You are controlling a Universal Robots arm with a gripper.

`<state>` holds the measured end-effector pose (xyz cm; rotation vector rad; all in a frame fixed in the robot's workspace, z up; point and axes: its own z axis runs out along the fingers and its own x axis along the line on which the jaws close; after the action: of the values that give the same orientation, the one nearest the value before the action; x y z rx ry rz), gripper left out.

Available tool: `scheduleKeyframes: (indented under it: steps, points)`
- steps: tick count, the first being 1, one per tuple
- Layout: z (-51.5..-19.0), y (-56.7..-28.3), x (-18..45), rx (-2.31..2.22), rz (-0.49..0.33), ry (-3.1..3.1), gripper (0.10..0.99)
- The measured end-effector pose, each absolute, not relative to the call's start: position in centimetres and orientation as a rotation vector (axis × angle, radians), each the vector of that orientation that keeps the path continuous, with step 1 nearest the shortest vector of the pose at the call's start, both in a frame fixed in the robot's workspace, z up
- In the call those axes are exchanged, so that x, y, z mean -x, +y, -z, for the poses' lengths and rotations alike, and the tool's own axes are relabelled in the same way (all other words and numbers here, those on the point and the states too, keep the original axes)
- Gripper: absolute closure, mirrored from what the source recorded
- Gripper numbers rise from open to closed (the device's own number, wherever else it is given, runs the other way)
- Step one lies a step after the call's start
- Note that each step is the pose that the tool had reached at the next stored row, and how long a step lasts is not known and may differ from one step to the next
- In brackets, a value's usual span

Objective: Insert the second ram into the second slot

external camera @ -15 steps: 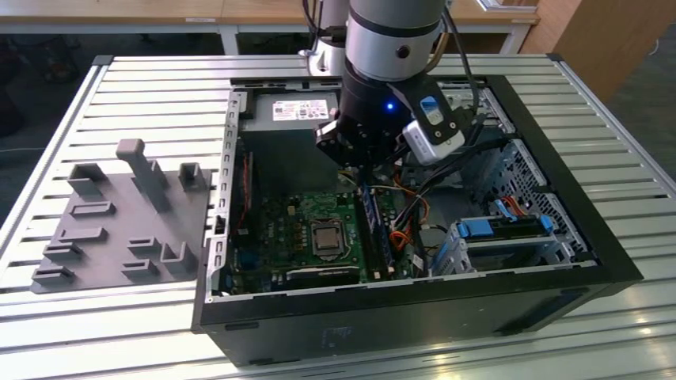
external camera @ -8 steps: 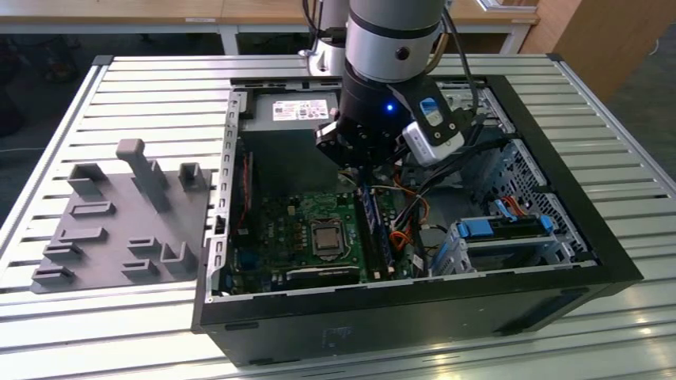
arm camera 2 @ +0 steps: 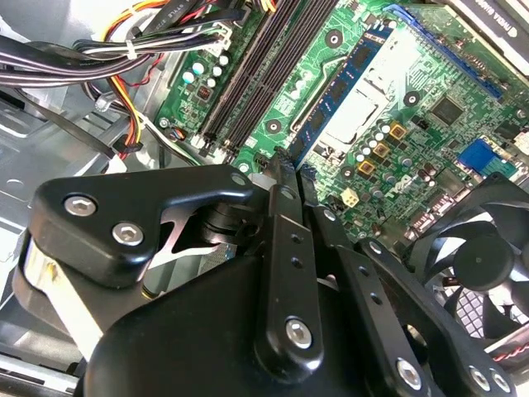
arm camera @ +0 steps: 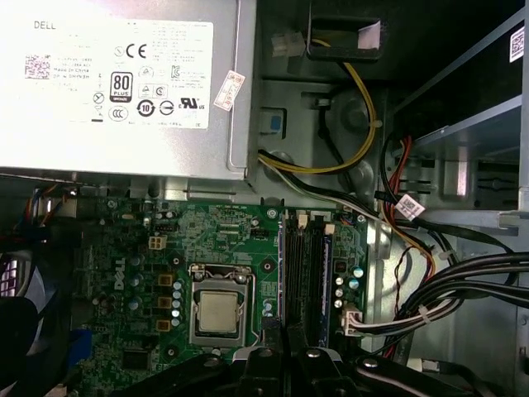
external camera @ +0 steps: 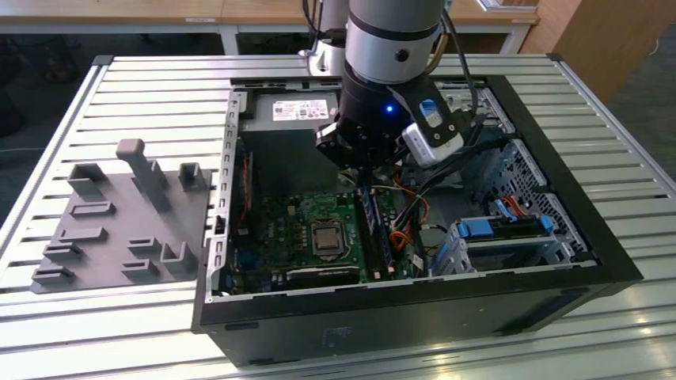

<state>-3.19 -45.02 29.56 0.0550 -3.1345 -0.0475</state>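
My gripper (external camera: 359, 176) reaches down into the open computer case (external camera: 591, 261), above the green motherboard (external camera: 275, 229). Its black fingers (arm camera 2: 281, 198) are pressed together on the near end of the second ram (arm camera 2: 340, 93), a narrow blue stick with dark chips. In the second wrist view the stick runs away from the fingertips, over the board beside the CPU socket. In the exterior view the second ram (external camera: 371, 226) stands on edge just below the gripper. The black memory slots (arm camera: 304, 273) lie straight ahead of the gripper (arm camera: 285, 343); a blue strip (arm camera: 326, 277) runs along one side of them.
The CPU socket (arm camera: 219, 310) sits beside the slots. Bundled cables (arm camera: 463, 289) crowd the other side, near a blue-latched drive cage (external camera: 507, 233). The power supply (arm camera: 124, 83) fills the case's far end. A fan (arm camera 2: 479, 265) is close by. A grey fixture plate (external camera: 116, 214) lies at the exterior view's left.
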Motion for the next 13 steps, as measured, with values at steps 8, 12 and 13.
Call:
scheduleKeyframes:
  steps: [8,12,13]
  points:
    - [-29.26,-45.03,3.19,-0.055,0.048,-3.135,0.949]
    - [-29.09,-45.02,3.19,-0.055,0.048,-3.135,0.949]
    - [-29.05,-45.03,3.19,-0.055,0.047,-3.134,0.949]
